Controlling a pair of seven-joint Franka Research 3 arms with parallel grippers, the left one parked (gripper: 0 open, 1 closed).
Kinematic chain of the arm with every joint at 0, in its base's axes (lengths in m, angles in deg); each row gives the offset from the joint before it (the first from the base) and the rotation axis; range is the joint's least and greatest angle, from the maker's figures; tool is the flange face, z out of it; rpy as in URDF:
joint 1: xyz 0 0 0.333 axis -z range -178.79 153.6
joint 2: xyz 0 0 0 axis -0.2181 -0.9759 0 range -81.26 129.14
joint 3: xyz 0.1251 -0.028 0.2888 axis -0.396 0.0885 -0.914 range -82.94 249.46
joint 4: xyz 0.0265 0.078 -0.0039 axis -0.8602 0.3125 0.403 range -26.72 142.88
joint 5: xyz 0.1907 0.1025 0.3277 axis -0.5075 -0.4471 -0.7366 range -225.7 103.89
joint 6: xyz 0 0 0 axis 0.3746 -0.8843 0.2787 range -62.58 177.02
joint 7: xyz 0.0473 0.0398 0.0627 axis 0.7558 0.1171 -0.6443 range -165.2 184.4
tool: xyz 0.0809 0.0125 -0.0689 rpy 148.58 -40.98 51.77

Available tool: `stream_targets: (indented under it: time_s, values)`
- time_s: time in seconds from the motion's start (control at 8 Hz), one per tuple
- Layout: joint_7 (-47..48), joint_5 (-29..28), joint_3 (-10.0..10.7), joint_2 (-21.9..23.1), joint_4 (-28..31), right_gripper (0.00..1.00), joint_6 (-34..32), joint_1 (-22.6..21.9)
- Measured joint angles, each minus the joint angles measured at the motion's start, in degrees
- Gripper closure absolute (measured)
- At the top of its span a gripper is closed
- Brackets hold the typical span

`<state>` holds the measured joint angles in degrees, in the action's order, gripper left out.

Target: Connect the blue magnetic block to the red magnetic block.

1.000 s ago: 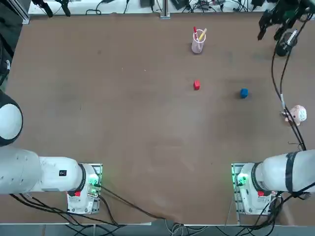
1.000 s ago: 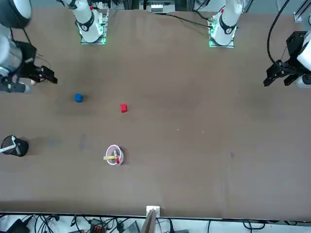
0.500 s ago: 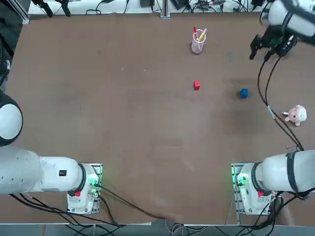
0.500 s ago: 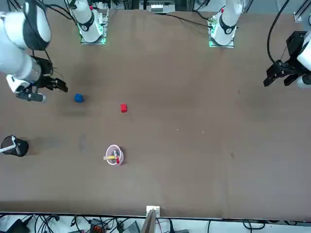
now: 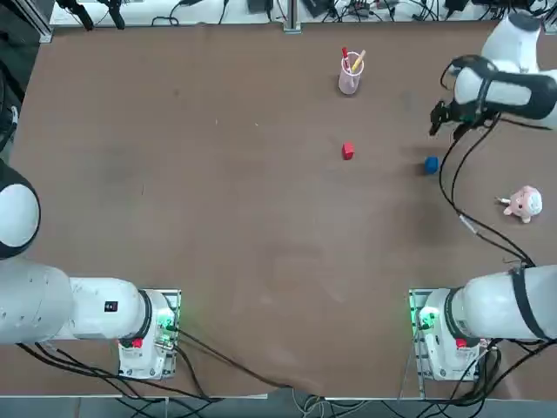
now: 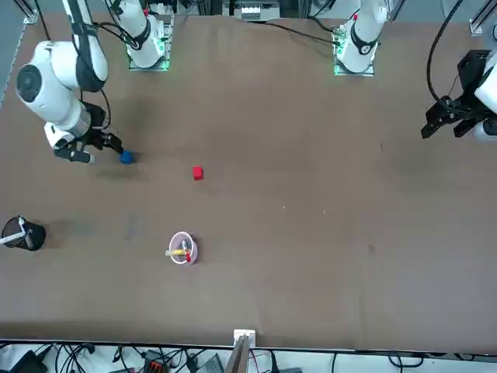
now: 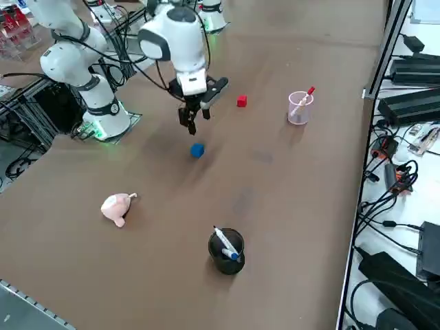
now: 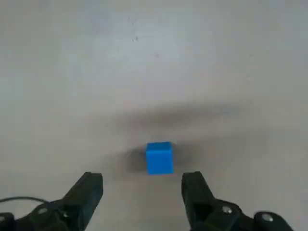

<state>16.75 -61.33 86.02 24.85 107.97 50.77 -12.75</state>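
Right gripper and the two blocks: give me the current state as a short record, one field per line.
right gripper: open, raised above the table near the blue block, holding nothing
blue magnetic block: on the table, ahead of the spread fingers
red magnetic block: on the table, left of the blue block in the top view
blocks connected: no, bare table between them
nearby: pink plush toy; black pen holder; light cup with pens
likely next step: lower over the blue block, then grip
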Motion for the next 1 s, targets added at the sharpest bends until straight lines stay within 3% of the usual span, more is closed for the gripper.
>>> stream_targets:
  time_s: [0.38,1.0]
  values:
    - [0.1,0.0,0.0,-6.8,3.6,0.0,11.6,0.1]
    - [0.3,0.0,0.0,-11.8,3.5,0.04,14.1,0.4]
